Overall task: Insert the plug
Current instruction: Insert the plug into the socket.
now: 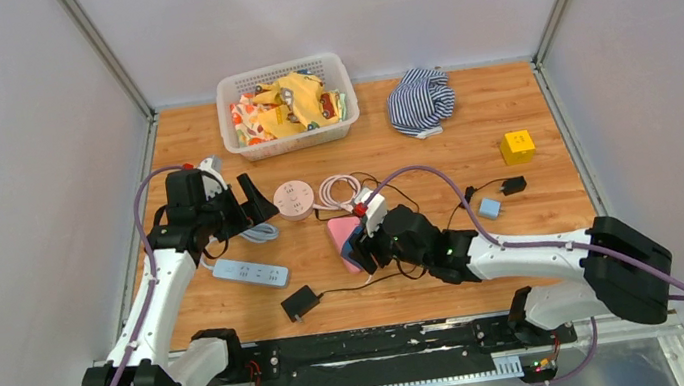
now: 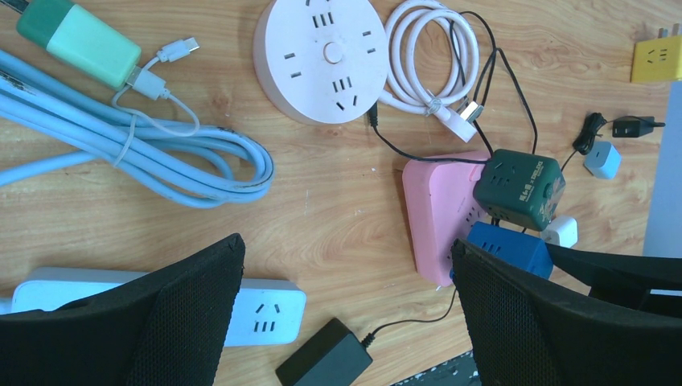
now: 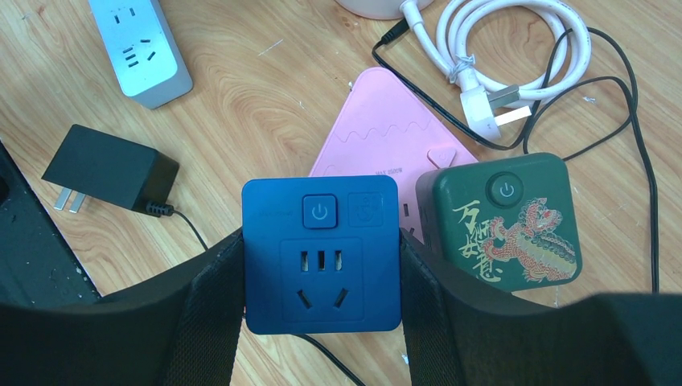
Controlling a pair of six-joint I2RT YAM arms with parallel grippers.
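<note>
My right gripper is shut on a blue cube plug, one finger on each side, its socket face and power button toward the camera. The cube hangs over the near end of a pink power strip, right beside a green cube adapter that sits on the strip. Its prongs are hidden. In the top view the right gripper is over the pink strip. My left gripper is open and holds nothing, hovering over bare wood left of the pink strip.
A white power strip and a black adapter lie front left. A round white socket and coiled white cable lie behind the strip. Blue cable, basket, striped cloth, yellow cube.
</note>
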